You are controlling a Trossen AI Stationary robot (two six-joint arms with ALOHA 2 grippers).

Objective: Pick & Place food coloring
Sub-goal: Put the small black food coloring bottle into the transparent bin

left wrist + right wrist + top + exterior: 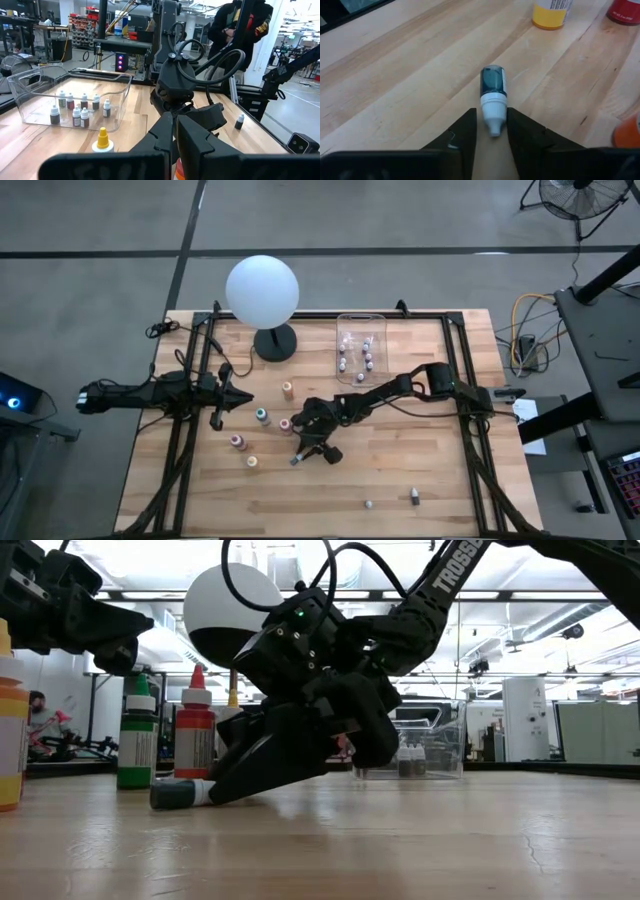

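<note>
A teal food coloring bottle (pixel 493 82) with a white cap lies on its side on the wooden table (pixel 420 470), near the middle. My right gripper (pixel 492 131) slants down over it (pixel 215 790), its fingers closing in on the cap end. Other food coloring bottles stand upright nearby: an orange one (pixel 287 389), a teal one (pixel 262 417), a pink one (pixel 237 441) and a yellow one (pixel 252 461). My left gripper (pixel 175 145) is shut with nothing in it and waits level above the table's left side (pixel 240 395). My right gripper is about to pinch the white cap (pixel 493 107) at the lying bottle's near end between its two fingers (pixel 467 131). The fingers slant down from the table's right and lie in line with the bottle. The teal body rests on the table (pixel 180 794).
A clear plastic bin (pixel 361 320) with several small bottles stands at the far side, right of the middle. A white globe lamp (pixel 262 290) stands to its left. Two tiny bottles (pixel 368 504) (pixel 414 498) stand near the front right. Bare wood lies along the near edge.
</note>
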